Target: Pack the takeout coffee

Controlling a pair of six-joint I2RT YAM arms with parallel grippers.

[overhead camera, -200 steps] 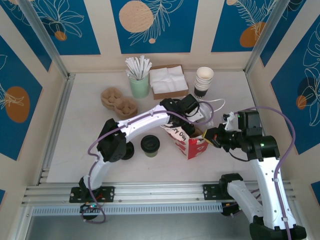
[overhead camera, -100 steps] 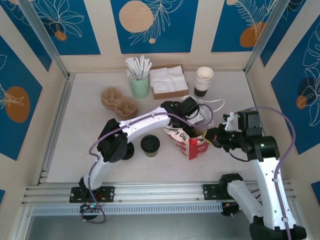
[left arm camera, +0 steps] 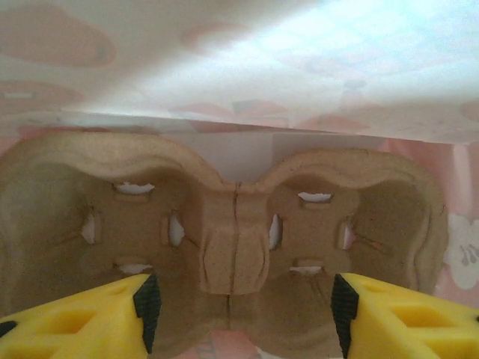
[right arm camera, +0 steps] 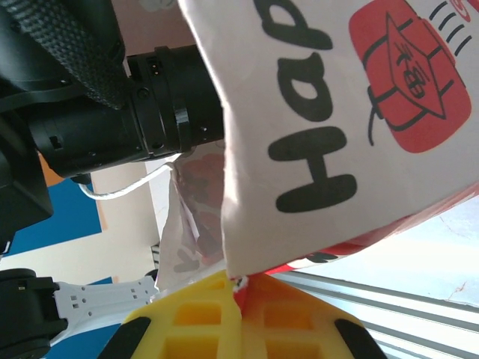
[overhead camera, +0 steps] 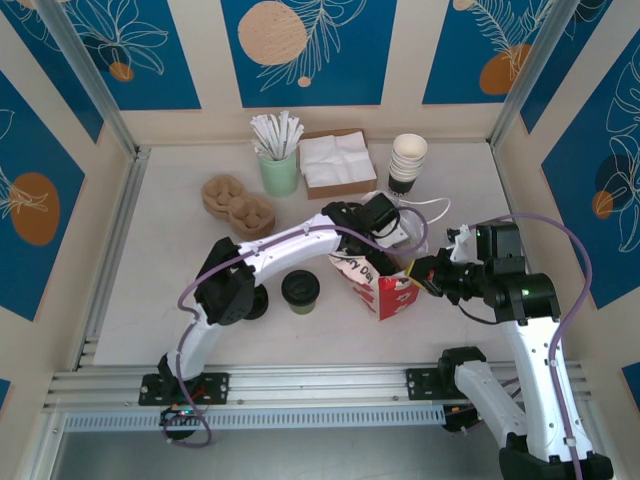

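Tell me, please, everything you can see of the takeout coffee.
The takeout coffee is a small cup, paper by its look, with dark olive-green sides and a round black lid, likely plastic. It stands upright on the white table, left of the red bag and outside it, right of a low black round piece. Only the table appears to touch it.

Cup tray (left arm camera: 232,239): rough, matt brown moulded pulp. Bag (right arm camera: 337,112): smooth printed paper. Coffee cup (overhead camera: 300,290): matt paper sides, black plastic lid. Table (overhead camera: 170,260): smooth, matt, pale.
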